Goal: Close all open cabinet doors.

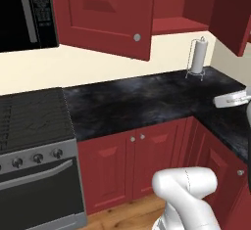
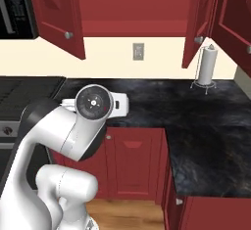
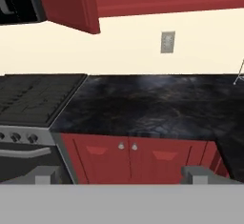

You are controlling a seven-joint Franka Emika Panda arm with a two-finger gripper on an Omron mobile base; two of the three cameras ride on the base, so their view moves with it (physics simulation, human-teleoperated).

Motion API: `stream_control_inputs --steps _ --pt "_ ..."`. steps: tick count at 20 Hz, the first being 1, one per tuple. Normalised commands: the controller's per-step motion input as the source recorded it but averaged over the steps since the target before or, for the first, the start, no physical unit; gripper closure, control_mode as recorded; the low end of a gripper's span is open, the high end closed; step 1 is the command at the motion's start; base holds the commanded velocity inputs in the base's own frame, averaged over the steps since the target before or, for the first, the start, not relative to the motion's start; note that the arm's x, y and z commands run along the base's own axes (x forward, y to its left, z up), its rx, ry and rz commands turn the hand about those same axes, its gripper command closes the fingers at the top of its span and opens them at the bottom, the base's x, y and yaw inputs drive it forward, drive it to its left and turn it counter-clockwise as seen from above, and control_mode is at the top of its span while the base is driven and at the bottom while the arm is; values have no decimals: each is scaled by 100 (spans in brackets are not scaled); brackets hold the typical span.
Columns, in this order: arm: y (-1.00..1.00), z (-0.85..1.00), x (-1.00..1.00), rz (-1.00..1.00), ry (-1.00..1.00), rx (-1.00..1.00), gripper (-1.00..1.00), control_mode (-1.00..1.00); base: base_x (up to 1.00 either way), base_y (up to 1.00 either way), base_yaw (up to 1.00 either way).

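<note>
Hand view: the gripper (image 3: 122, 174) is seen with its fingertips spread wide and nothing held, above the black counter (image 3: 157, 106). Up and to its left, the left cabinet door (image 3: 66, 1) is swung out over the counter's near end; farther right, the right cabinet door (image 2: 195, 21) also hangs open. The left door is judged nearer.
</note>
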Motion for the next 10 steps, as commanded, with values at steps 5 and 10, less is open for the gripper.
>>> stream_control_inputs --steps 5,10 --pt "0 0 0 0 0 0 -100 100 25 -34 4" --pt "0 0 0 0 0 0 -100 100 32 -24 1"
